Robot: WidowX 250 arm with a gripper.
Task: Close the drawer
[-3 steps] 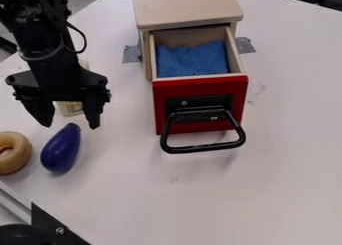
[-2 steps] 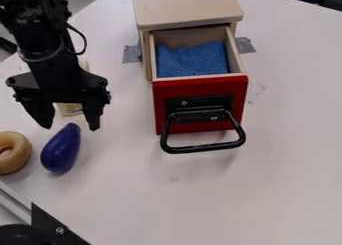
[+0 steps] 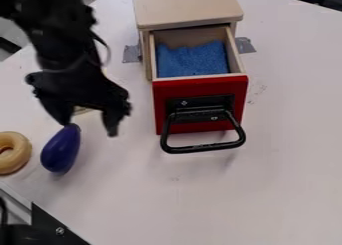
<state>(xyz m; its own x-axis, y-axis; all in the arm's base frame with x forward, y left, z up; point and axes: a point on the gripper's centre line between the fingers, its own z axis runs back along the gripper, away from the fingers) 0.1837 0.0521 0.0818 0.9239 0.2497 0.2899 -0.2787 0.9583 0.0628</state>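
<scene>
The gripper [image 3: 89,129] hangs at the left of the camera view, its two fingers spread open with nothing held. To its right stands the small wooden cabinet [image 3: 187,6], whose drawer [image 3: 200,84] is pulled out toward the camera. The drawer has a red front and a black loop handle [image 3: 204,148], and a blue lining lies inside it. A gap of table separates the gripper from the red front.
A purple eggplant [image 3: 61,150] lies just below the gripper, with a tan ring [image 3: 13,153] at the left edge. Behind the gripper a pale object is mostly hidden. A metal rail and black bracket [image 3: 53,226] occupy the lower left corner of the white table [image 3: 267,189].
The gripper has moved right, toward the drawer, and slightly tilted. The drawer, eggplant and ring have stayed in place.
</scene>
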